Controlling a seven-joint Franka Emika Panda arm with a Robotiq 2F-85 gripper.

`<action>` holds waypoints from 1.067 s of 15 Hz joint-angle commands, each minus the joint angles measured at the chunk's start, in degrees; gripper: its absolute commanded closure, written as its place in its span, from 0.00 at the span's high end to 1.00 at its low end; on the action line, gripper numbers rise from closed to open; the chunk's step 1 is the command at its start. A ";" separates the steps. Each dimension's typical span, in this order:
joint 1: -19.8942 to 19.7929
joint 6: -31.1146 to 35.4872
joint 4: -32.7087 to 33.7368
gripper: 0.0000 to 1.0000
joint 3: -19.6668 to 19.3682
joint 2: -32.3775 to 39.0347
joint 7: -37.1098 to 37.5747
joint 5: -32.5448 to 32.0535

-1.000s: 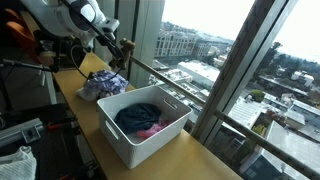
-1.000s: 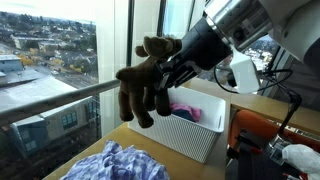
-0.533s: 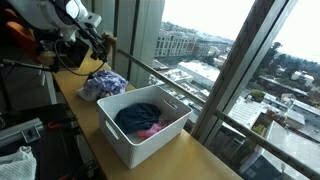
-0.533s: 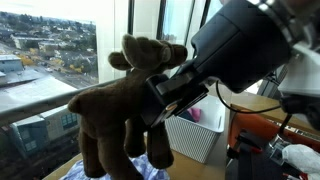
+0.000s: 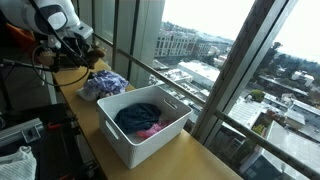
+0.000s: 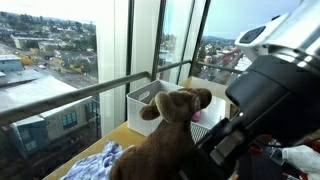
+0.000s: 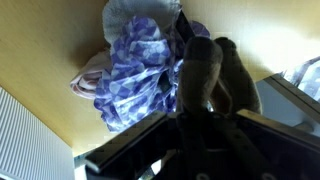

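My gripper [image 6: 215, 150] is shut on a brown plush moose [image 6: 165, 140] and holds it in the air close to an exterior camera. In the wrist view the plush moose [image 7: 205, 80] hangs from the gripper [image 7: 200, 125], above a crumpled blue and white patterned cloth [image 7: 140, 60] on the wooden table [image 7: 40, 50]. In an exterior view the gripper [image 5: 75, 42] is at the far end of the table, beyond the cloth [image 5: 103, 85]. A white bin [image 5: 143, 122] holding dark blue and pink clothes stands nearer the middle.
A railing and tall windows [image 5: 200, 60] run along the table's side. The white bin [image 6: 160, 105] also shows behind the moose. Cables and equipment [image 5: 20, 130] sit beside the table, opposite the windows.
The arm has carried the plush moose away from the bin toward the far end of the table, past the patterned cloth, and lowered it in front of the close exterior camera.
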 commanded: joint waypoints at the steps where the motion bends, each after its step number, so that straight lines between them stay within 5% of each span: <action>1: -3.24 -1.39 -0.96 0.02 6.46 -2.84 -11.37 15.08; 8: -7.26 -10.56 12.13 0.02 7.34 7.13 -39.00 45.36; 16: -25.19 -23.30 31.07 0.02 15.25 30.43 -61.81 70.40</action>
